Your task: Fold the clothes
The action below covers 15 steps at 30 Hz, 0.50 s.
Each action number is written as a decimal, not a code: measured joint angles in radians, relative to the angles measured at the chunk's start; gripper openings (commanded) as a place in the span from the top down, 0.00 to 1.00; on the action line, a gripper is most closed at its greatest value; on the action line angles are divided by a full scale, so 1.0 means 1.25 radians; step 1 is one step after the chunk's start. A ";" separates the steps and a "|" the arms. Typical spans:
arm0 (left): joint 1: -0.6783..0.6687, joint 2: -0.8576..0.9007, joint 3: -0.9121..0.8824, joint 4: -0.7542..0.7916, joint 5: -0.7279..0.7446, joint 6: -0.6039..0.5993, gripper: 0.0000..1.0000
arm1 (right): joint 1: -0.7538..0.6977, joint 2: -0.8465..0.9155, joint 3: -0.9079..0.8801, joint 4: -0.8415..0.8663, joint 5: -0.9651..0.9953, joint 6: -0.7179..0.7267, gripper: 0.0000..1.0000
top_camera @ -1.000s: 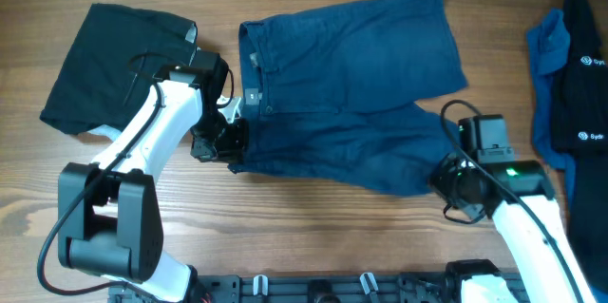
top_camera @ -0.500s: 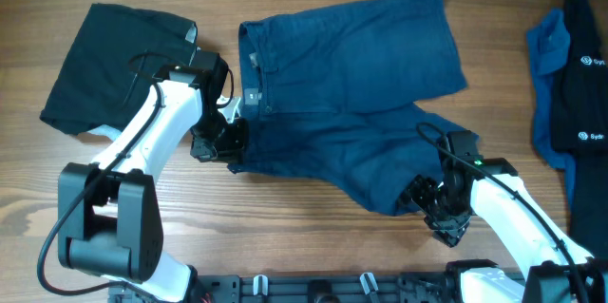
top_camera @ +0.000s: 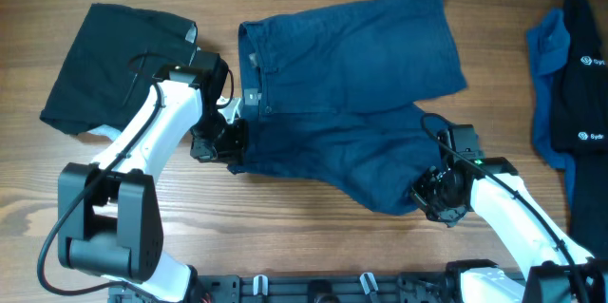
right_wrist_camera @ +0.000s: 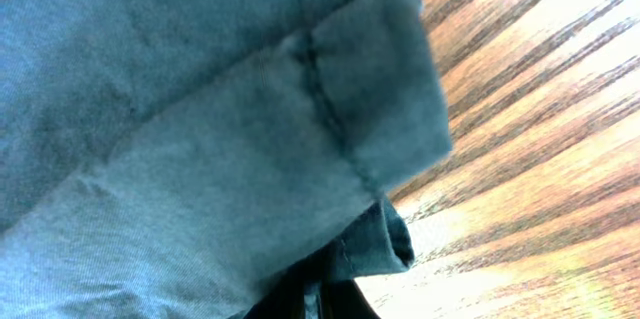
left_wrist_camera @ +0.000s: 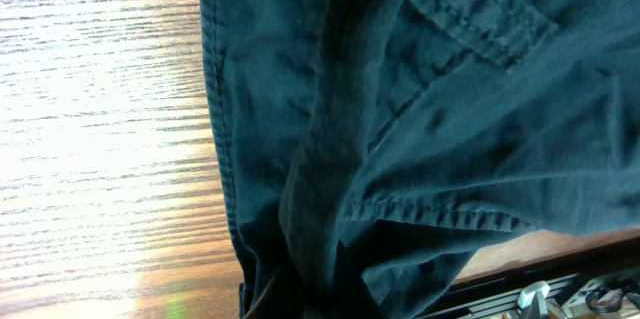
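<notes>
1. Lying at the left end of the wooden table (top_camera: 313,246), a black garment (top_camera: 109,66) sits folded into a rough square, with the left arm's white link crossing its lower right corner.
2. The left gripper (top_camera: 224,140) sits at the lower corner of the waistband of the denim shorts (top_camera: 351,66). The left wrist camera shows dark blue cloth and stitched seams bunching toward the bottom of the picture. The fingers themselves are hidden by the fabric, so the gripper appears to be pinching the waistband rather than resting open on it.
3. The shorts spread across the middle of the table, waistband to the left and legs to the right. The far leg lies flat, while the near leg is rumpled and drawn in toward the front edge.
4. The right gripper (top_camera: 429,195) is closed on the hem of the near leg. The right wrist camera shows the turned-up hem filling the picture, its edge running down into the dark fingers, with bare wood beyond.
5. A bright blue garment (top_camera: 548,56) lies at the right edge of the table, partly under a black garment with white lettering (top_camera: 584,85), both well apart from the shorts.
</notes>
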 measured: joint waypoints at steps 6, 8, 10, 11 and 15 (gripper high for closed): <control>0.000 -0.001 0.000 -0.001 0.001 0.002 0.96 | 0.000 -0.127 0.076 -0.176 0.007 -0.046 0.96; 0.000 -0.007 0.000 -0.002 0.006 0.002 0.96 | 0.000 -0.201 0.124 -0.209 0.009 -0.051 0.96; 0.000 -0.040 0.000 -0.003 0.018 0.002 0.96 | 0.000 -0.286 0.186 -0.232 0.011 -0.056 0.96; 0.000 -0.059 0.000 -0.003 0.020 0.002 0.96 | 0.000 -0.318 0.210 -0.248 0.015 -0.057 0.96; 0.000 -0.193 0.000 -0.013 0.028 0.002 0.96 | 0.000 -0.420 0.285 -0.287 0.050 -0.061 0.96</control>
